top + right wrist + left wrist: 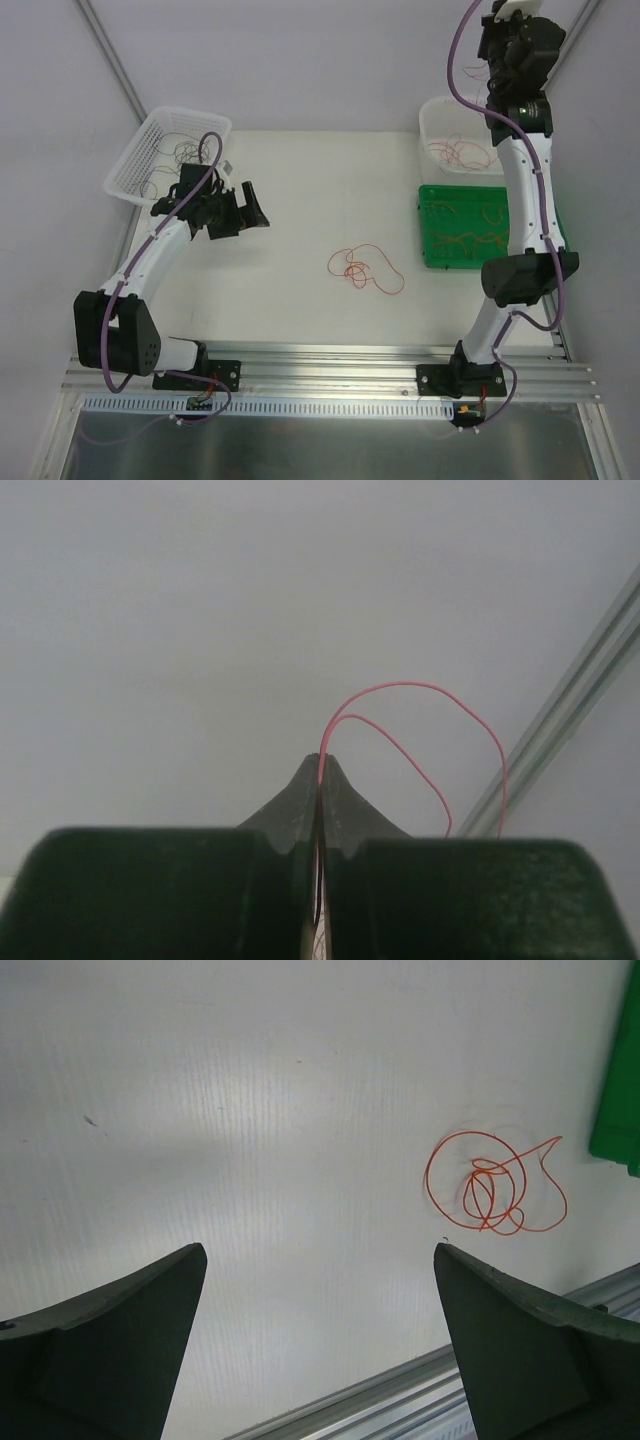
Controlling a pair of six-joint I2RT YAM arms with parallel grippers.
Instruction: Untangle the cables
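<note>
A loose tangle of red and orange cables point(362, 268) lies on the white table, right of centre. It also shows in the left wrist view point(495, 1185), beyond my left gripper's right-hand fingertip. My left gripper point(240, 212) is open and empty over the left part of the table, well left of the tangle; its jaws stand wide apart in the left wrist view point(318, 1260). My right gripper point(505, 35) is raised high at the back right. It is shut point(321, 760) on a thin pink-red cable point(420, 705) that arcs out of the closed tips.
A white mesh basket point(125, 170) with several thin wires stands at the back left. A white tub point(432, 105) with red wires stands at the back right. A green tray point(425, 230) with orange wires lies in front of it. An aluminium rail point(330, 365) runs along the near edge.
</note>
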